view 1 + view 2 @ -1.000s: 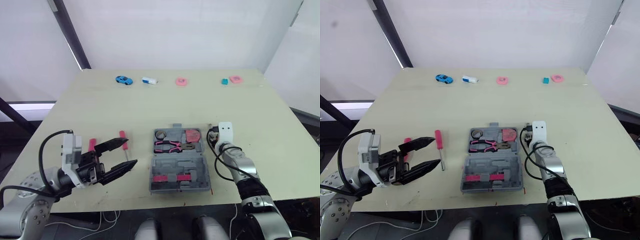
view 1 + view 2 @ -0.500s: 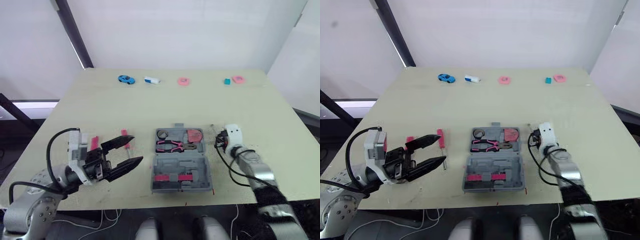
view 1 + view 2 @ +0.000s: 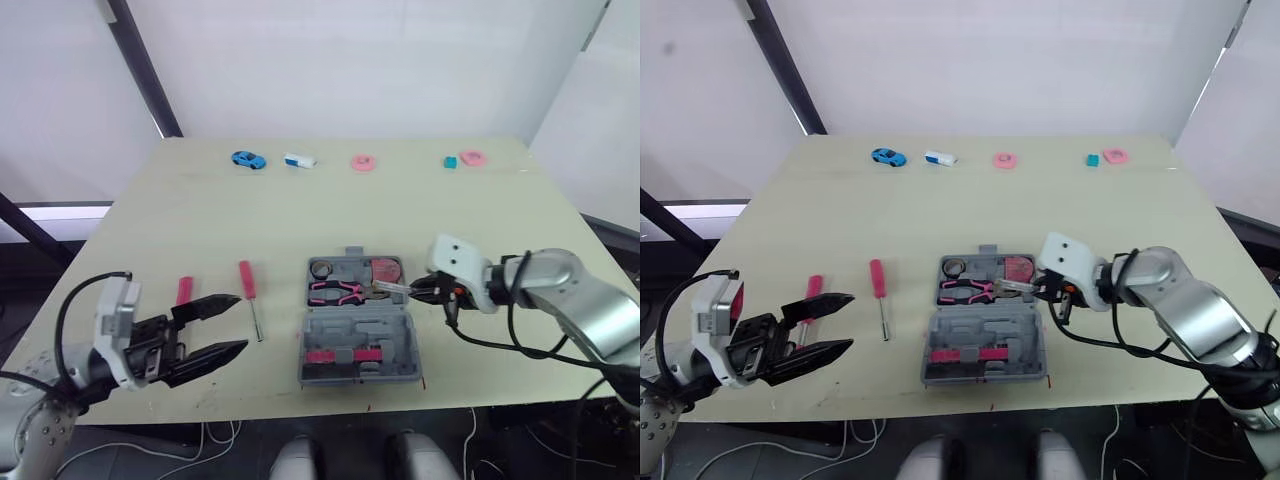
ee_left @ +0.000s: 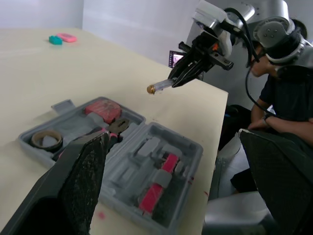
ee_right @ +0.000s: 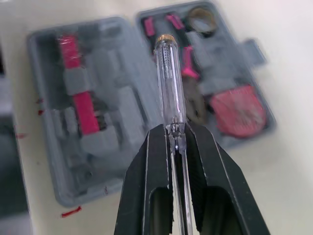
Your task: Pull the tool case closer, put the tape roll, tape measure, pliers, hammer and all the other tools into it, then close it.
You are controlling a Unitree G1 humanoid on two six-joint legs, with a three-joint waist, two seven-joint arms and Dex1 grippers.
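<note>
Packing step: right gripper [image 5: 175,128], clamped on a clear tester screwdriver [image 5: 168,83], hovers over the open tool case [image 3: 380,330] at frame centre, next needing a free slot, while left gripper [image 3: 240,321], lower left, gapes empty near red-handled tools [image 3: 247,280].

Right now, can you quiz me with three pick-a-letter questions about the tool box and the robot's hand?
1. Where is the tape roll? A under the table; B inside the tool case; C on a chair.
2. What colour are the handles of the pliers? A green; B yellow; C pink.
3. What is the right gripper doing? A gripping a clear screwdriver; B open and empty; C gripping a hammer.
Answers: 1 B, it sits in the open case's far left corner. 2 C, pink shows on both handles. 3 A, its fingers pinch the screwdriver above the case.
</note>
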